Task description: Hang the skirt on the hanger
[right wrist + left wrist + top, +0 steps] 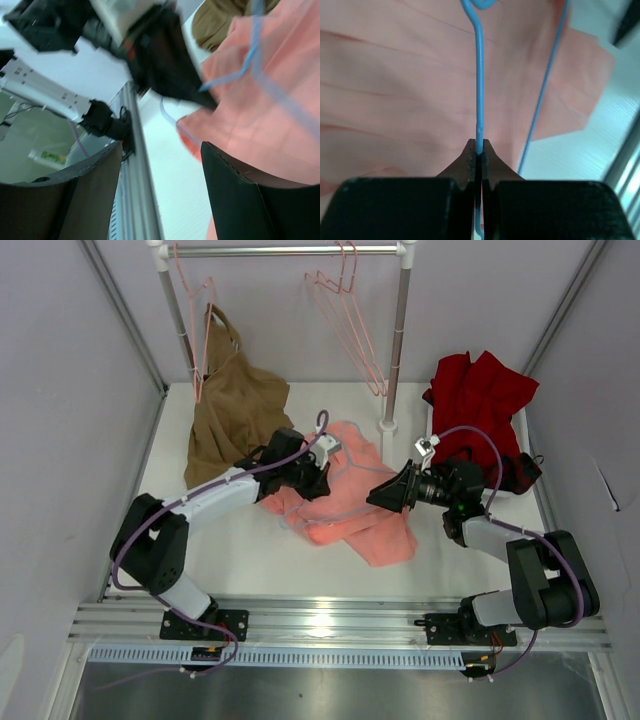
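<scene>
Two tools flank the skirt [352, 508], which lies crumpled in the middle of the desk [250, 560]. On its left side the left tool [478, 151] is clamped tight on the hanger [479, 75] — jaws pinching the blue wire of one sloping arm, the wire frame lying on the salmon fabric. At the skirt's right edge the right tool [161, 146] stands spread wide, nothing between its fingers — pointed toward the left tool
</scene>
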Action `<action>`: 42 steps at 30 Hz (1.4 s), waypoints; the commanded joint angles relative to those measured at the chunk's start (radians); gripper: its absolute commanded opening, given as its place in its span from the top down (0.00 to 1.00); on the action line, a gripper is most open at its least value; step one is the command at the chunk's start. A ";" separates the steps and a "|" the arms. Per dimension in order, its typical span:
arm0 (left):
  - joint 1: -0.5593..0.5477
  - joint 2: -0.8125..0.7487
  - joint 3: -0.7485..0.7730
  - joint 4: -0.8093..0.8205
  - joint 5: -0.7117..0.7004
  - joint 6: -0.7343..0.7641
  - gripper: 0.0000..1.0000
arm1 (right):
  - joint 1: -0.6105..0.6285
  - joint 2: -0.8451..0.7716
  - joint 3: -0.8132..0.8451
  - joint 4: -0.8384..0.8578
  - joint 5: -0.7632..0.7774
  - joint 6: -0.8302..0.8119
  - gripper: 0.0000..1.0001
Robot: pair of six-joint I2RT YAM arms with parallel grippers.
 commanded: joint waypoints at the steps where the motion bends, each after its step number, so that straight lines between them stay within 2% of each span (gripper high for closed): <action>1: 0.061 -0.070 0.004 0.102 -0.088 0.016 1.00 | -0.002 -0.025 -0.010 -0.016 -0.118 0.016 0.29; 4: 0.057 -0.099 -0.020 0.134 -0.056 0.021 1.00 | -0.002 -0.021 0.005 -0.041 -0.105 0.001 0.29; 6: 0.052 -0.116 -0.030 0.143 -0.039 0.024 1.00 | -0.005 -0.035 0.030 -0.157 -0.057 -0.074 0.29; 15: -0.005 -0.098 -0.023 0.110 -0.062 0.073 1.00 | -0.011 -0.127 0.152 -0.350 0.050 -0.161 0.27; 20: -0.040 -0.065 -0.022 0.111 -0.048 0.087 1.00 | -0.014 -0.156 0.224 -0.542 0.229 -0.281 0.23; 23: -0.052 -0.072 -0.031 0.111 -0.013 0.099 1.00 | -0.019 -0.153 0.229 -0.587 0.282 -0.335 0.22; 30: -0.074 -0.075 -0.048 0.103 0.090 0.119 1.00 | -0.051 -0.070 0.178 -0.520 0.218 -0.366 0.19; 34: -0.083 -0.061 -0.037 0.065 0.104 0.147 1.00 | -0.068 -0.046 0.162 -0.445 0.190 -0.353 0.13; 42: -0.106 -0.044 -0.020 0.045 0.128 0.150 1.00 | -0.050 0.021 0.157 -0.326 0.087 -0.292 0.12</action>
